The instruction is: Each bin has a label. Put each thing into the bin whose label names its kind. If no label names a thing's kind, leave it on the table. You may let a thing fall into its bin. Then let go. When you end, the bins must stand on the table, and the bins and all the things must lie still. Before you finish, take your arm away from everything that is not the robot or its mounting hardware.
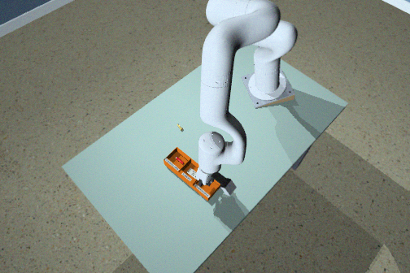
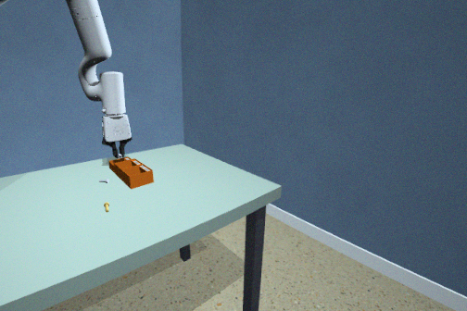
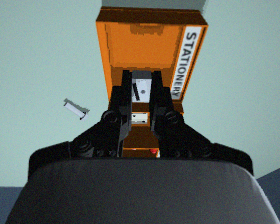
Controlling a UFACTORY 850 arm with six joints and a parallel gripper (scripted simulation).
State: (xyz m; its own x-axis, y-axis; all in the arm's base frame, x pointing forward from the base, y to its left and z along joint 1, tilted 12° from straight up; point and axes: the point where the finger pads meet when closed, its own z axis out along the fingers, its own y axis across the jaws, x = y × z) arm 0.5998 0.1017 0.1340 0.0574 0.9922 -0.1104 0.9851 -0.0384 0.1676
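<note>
An orange row of three bins [image 1: 189,175] stands on the table; it also shows in the side view [image 2: 132,172]. In the wrist view the end bin [image 3: 146,50] bears the label STATIONERY [image 3: 183,62]. My gripper [image 3: 141,84] [image 2: 119,151] is shut on a small white block with a black mark [image 3: 141,89] and hangs just above this end bin. A red thing [image 1: 179,160] lies in the bin at the other end. A small white thing [image 3: 139,118] lies in the middle bin. A small grey bolt [image 3: 76,108] and a small yellow thing [image 2: 107,205] lie on the table.
The yellow thing [image 1: 180,127] lies well apart from the bins, toward the far table edge. The grey bolt [image 2: 104,181] lies close beside the bin row. The arm's base [image 1: 268,89] stands at the table's far right. The bin row is near the middle of the table.
</note>
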